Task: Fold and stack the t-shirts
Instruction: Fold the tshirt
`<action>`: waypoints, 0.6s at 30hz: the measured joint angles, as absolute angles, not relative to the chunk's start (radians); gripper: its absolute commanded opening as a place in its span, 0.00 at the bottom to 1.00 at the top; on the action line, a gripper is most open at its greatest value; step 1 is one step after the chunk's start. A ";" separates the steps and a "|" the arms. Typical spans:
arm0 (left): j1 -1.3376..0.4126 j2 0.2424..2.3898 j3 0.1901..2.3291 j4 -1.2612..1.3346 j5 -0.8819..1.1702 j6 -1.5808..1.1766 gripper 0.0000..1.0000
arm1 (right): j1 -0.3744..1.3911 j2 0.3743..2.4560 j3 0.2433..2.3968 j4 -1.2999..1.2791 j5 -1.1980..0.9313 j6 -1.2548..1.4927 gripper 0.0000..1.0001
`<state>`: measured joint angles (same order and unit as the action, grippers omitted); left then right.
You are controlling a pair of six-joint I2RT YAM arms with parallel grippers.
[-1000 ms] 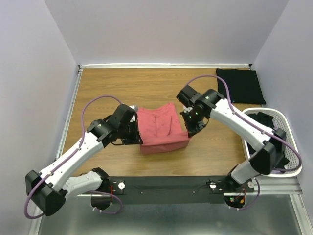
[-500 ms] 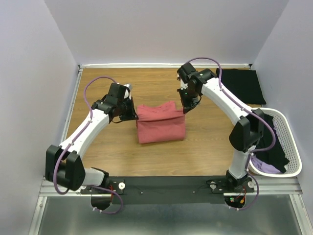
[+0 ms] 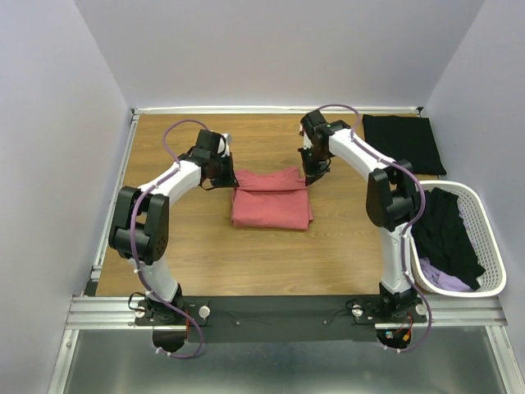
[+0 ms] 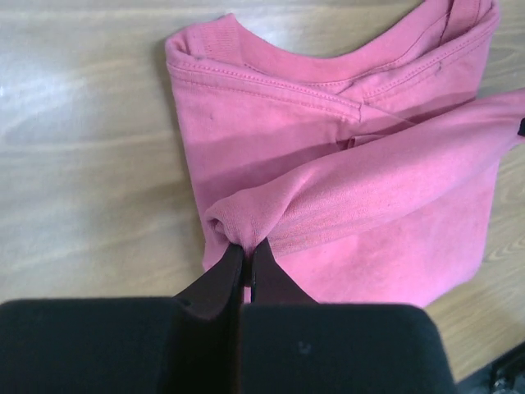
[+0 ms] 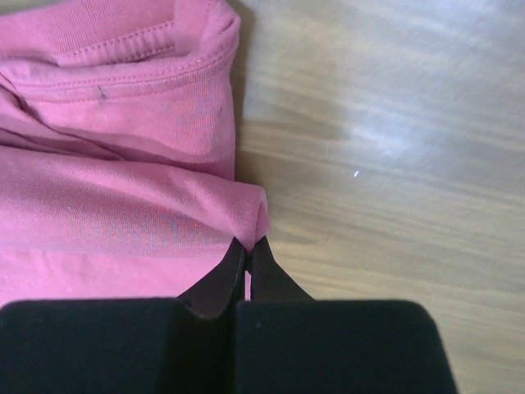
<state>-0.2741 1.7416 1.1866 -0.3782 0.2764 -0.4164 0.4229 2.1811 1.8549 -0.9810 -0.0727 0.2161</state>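
Centre of frame: folded coral-pink cloth t-shirt on wooden surface; left tool and right tool each closed, pinching its upper fold.

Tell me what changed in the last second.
Both arms swung away from their bases, the left fingers and right fingers carrying the pinched edge of the coral-pink t-shirt toward the far side, flattening the fold. Nothing was let go. The folded black t-shirt and basket stayed put.
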 measured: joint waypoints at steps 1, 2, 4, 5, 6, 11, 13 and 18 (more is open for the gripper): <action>-0.274 1.754 1.188 -0.362 0.278 -0.413 0.00 | 0.418 2.181 1.850 -0.971 -0.073 0.216 0.01; -0.274 1.762 1.188 -0.352 0.278 -0.412 0.00 | 0.413 2.181 1.847 -0.955 -0.073 0.216 0.01; -0.274 1.771 1.188 -0.338 0.278 -0.411 0.00 | 0.408 2.181 1.836 -0.929 -0.073 0.216 0.00; -0.274 1.776 1.188 -0.329 0.278 -0.411 0.00 | 0.407 2.181 1.831 -0.920 -0.073 0.216 0.00; -0.274 1.777 1.187 -0.319 0.278 -0.412 0.00 | 0.406 2.181 1.825 -0.911 -0.073 0.215 0.01; -0.272 1.781 1.172 -0.285 0.271 -0.424 0.00 | 0.405 2.180 1.816 -0.890 -0.073 0.215 0.01; -0.268 1.781 1.152 -0.260 0.269 -0.436 0.00 | 0.405 2.178 1.814 -0.881 -0.081 0.211 0.01; -0.262 1.752 1.081 -0.224 0.258 -0.472 0.00 | 0.405 2.153 1.808 -0.862 -0.115 0.207 0.05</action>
